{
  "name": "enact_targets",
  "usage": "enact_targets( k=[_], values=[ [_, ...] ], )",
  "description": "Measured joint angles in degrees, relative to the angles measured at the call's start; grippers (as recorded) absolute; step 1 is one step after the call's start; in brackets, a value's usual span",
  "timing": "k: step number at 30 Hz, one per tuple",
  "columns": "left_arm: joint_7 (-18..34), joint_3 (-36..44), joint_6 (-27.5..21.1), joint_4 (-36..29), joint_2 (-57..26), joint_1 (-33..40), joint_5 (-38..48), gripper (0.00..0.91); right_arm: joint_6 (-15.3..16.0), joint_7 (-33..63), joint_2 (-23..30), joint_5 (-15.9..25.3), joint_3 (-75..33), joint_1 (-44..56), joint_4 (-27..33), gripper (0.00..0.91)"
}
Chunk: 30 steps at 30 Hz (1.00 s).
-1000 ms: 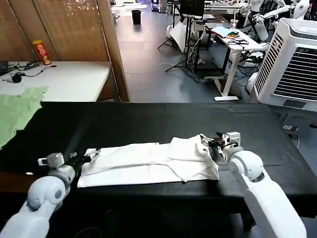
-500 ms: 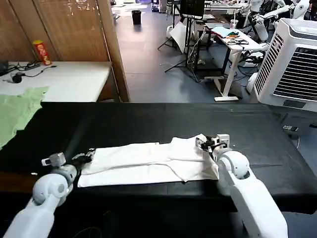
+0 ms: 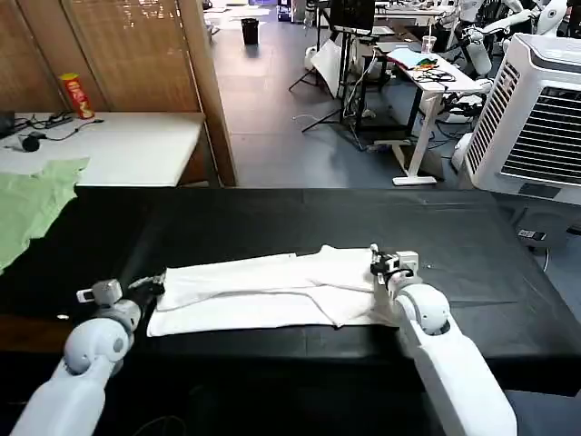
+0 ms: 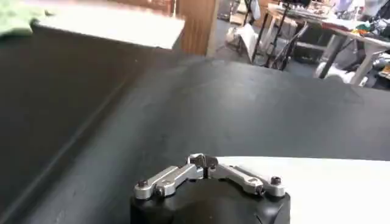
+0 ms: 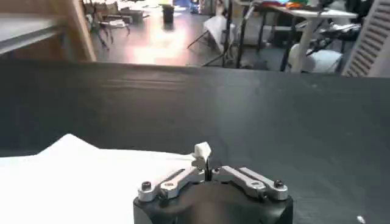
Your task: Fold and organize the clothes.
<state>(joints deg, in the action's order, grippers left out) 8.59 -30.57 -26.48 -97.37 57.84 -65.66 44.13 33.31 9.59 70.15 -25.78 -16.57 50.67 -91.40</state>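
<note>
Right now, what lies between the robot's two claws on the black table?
In the head view, the white cotton T-shirt spans from the left claw to the right claw, each shut on an end.

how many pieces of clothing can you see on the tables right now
2. The white T-shirt lies on the black table, held at its ends by the left gripper and right gripper; a light green garment lies at the left.

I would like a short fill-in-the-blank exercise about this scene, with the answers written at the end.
1. The white T-shirt lies on a table whose surface is ____.
2. The right gripper is shut on the T-shirt's ____ end, as the robot sees it.
3. The left gripper is at the shirt's ____ end.
4. The garment at the table's far left is light ____.

Answers: black; right; left; green
</note>
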Motion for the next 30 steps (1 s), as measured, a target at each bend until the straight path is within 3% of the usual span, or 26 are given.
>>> enact_targets(
  k=[14, 25, 30],
  values=[
    [-0.8, -3.3, 2.0, -1.7, -1.8, -0.1, -0.3, 0.878, 1.0, -0.8, -3.3, -2.9, -2.7, 4.0, -6.0, 0.878],
    [0.4, -5.1, 2.1, -7.5, 2.9, -8.9, -0.8, 0.878, 2.0, -0.6, -5.0, -6.0, -4.7, 8.5, -15.9, 0.878],
    [0.3, -5.2, 2.6, -8.7, 5.1, -11.6, -1.3, 0.624, 2.1, -0.5, -5.1, -6.1, -4.8, 8.8, -18.0, 0.878]
  ],
)
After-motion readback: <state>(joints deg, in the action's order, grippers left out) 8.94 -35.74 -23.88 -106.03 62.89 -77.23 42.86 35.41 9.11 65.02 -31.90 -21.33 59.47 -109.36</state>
